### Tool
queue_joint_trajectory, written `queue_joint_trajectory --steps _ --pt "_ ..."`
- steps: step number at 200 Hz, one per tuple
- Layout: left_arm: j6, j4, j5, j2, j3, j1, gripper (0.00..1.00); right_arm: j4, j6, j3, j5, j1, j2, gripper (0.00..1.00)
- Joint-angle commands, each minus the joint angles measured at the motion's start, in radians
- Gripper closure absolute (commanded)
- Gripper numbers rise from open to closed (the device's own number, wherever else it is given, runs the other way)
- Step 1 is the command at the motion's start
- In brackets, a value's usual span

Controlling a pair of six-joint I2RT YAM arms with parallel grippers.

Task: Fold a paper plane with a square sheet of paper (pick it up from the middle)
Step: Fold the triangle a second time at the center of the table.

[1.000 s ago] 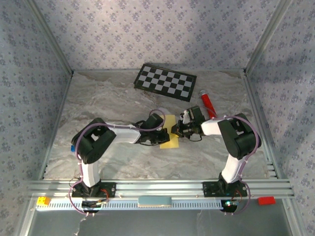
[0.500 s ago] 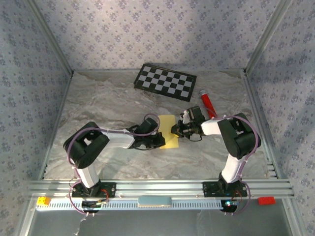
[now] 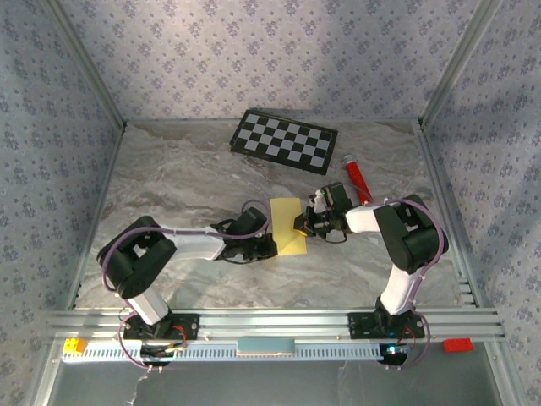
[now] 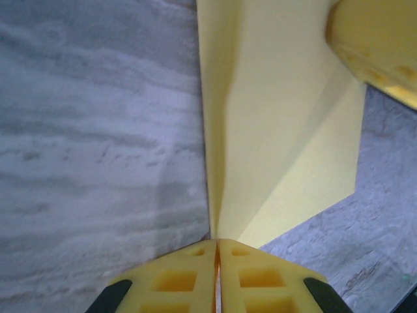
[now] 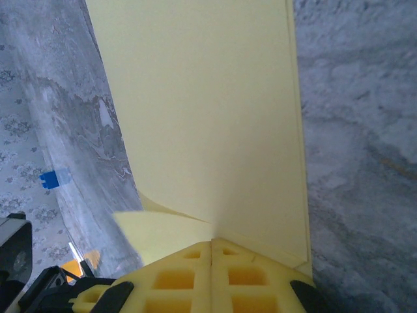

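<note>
found at mid-tabletop (image 3: 169, 186), between the two arms: square sheet of paper (image 3: 287, 222), already part-folded. not held by the left pincer (image 4: 216, 242), which is at one folded edge, but clamped tight on the opposite side by the right pincer (image 5: 212, 242). gripped from one side probably to hold the layers aligned for a lengthwise crease. thin, matte, pale yellow, plain; crisp diagonal flap, sharp straight edges. beneath, grey marbled surface.

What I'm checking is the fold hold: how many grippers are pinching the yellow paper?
1. The left gripper is at the yellow paper's near left edge but not holding it; the right gripper is shut on its right edge.
</note>
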Motion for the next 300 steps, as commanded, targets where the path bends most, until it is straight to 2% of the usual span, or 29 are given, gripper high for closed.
queue_joint_trajectory --steps 1,28,50,96,151,227,274,300 --pt "0.033 -0.141 -0.039 -0.051 -0.02 -0.011 0.89 -0.108 -0.013 -0.03 0.113 -0.011 0.041 1.0" --pt "0.044 -0.183 -0.053 -0.104 0.026 -0.01 0.88 -0.111 -0.011 -0.03 0.112 -0.009 0.035 1.0" --pt "0.05 -0.156 -0.036 -0.109 0.055 -0.007 0.87 -0.108 -0.009 -0.032 0.115 -0.008 0.031 1.0" --pt "0.031 -0.02 0.071 0.012 0.133 0.0 0.87 -0.111 -0.013 -0.032 0.115 -0.008 0.027 1.0" --pt "0.016 -0.038 0.056 0.096 0.111 0.002 0.88 -0.108 -0.013 -0.036 0.119 -0.008 0.026 1.0" --pt "0.016 -0.079 0.01 -0.026 -0.032 0.0 0.89 -0.11 -0.021 -0.035 0.118 -0.013 0.032 1.0" --pt "0.043 -0.093 -0.024 -0.106 0.007 0.013 0.9 -0.112 -0.017 -0.03 0.111 -0.01 0.022 1.0" --pt "0.049 -0.027 0.047 -0.077 0.057 0.062 0.9 -0.113 -0.016 -0.027 0.11 -0.008 0.015 1.0"
